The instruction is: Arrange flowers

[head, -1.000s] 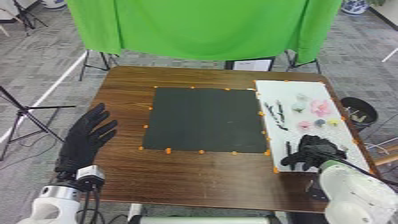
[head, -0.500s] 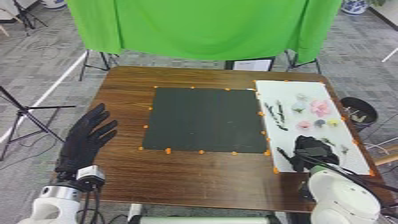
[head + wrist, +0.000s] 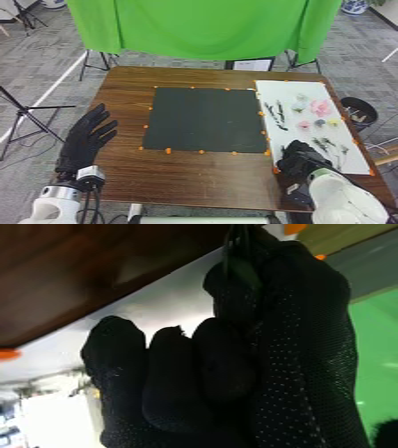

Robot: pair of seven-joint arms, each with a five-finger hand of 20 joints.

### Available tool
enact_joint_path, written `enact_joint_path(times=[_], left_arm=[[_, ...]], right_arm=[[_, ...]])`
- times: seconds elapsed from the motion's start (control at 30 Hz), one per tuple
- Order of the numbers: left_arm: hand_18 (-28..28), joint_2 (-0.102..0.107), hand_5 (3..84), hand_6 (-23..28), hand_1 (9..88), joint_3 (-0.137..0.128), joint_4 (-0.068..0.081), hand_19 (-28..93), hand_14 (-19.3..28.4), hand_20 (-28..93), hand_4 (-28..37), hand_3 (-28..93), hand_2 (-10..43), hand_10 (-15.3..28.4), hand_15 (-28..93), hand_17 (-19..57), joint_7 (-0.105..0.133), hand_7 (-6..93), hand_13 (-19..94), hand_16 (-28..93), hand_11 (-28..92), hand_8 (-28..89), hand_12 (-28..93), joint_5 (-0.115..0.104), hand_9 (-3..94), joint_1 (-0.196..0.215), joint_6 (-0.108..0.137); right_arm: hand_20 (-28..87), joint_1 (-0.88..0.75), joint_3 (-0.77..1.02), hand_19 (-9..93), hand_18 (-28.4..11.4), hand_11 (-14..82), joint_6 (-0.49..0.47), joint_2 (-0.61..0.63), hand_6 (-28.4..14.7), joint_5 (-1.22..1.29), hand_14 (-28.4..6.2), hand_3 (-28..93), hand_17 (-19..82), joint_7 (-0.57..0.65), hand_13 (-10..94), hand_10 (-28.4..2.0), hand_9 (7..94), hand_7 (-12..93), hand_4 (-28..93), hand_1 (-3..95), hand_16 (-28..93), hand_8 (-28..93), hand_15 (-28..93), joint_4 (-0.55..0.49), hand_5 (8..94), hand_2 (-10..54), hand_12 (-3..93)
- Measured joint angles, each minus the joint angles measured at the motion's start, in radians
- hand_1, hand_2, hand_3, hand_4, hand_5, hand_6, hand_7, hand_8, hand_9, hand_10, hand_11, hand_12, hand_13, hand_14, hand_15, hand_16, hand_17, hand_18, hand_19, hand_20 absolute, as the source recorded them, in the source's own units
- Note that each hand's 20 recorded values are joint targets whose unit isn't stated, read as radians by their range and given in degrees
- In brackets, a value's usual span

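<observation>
Arranging had barely begun, I judged: my right hand clamped a green stem, flowers on the white sheet remaining to be placed

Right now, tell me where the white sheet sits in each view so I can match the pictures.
Head view: the white sheet lies on the table's right side, beside the dark square mat.
Right wrist view: the white sheet runs between the brown tabletop and the right hand, partly hidden by it.
Shared landmark: orange markers along its edge.
</observation>
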Motion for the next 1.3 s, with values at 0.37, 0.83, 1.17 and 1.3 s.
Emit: enact_joint_path(times=[0.37,0.83,1.17,1.3], left_arm=[[24.0,0.0,29.1,3.2,27.7,0.0,0.0,41,15.9,9,-23.0,69,-5.0,10.8,31,-8.4,0.001,20.1,20,1,20,-10,18,0.0,21.9,0.001,0.002],[23.9,0.062,28.8,3.1,27.5,-0.099,-0.057,41,15.6,9,-22.7,69,-5.0,10.9,31,-8.5,-0.004,20.5,19,1,20,-10,18,-0.001,21.8,0.106,0.017],[23.8,0.095,28.8,3.1,27.5,-0.163,-0.093,41,15.4,9,-22.6,69,-5.1,10.6,31,-8.5,0.03,20.5,20,1,20,-10,18,-0.003,22.0,0.181,0.051],[23.7,0.098,28.8,3.1,27.5,-0.166,-0.098,41,15.0,9,-22.3,69,-5.1,10.6,30,-8.4,0.038,20.4,20,1,20,-10,18,-0.003,21.9,0.187,0.059]], right_arm=[[76,0.074,0.008,93,-19.8,73.3,0.14,0.021,0.3,0.025,-5.0,-28,53,-0.007,82,-4.7,83.3,61,87,75.8,41,29,90,0.001,63.3,-3.7,62.4],[76,0.52,-0.333,93,-20.1,72.3,0.282,-0.054,0.4,0.459,-5.2,-28,54,0.102,82,-5.1,83.7,61,86,76.1,41,28,90,0.161,63.8,-4.0,62.0],[75,0.816,-0.623,93,-20.5,71.5,0.29,-0.265,0.4,0.467,-5.3,-28,55,0.152,83,-5.2,84.4,61,85,76.7,41,26,89,0.411,64.6,-4.8,61.0],[75,0.851,-0.661,93,-20.6,71.4,0.273,-0.333,0.5,0.411,-5.3,-28,55,0.152,83,-5.2,84.5,60,85,76.6,40,26,89,0.44,64.8,-5.0,60.8]])
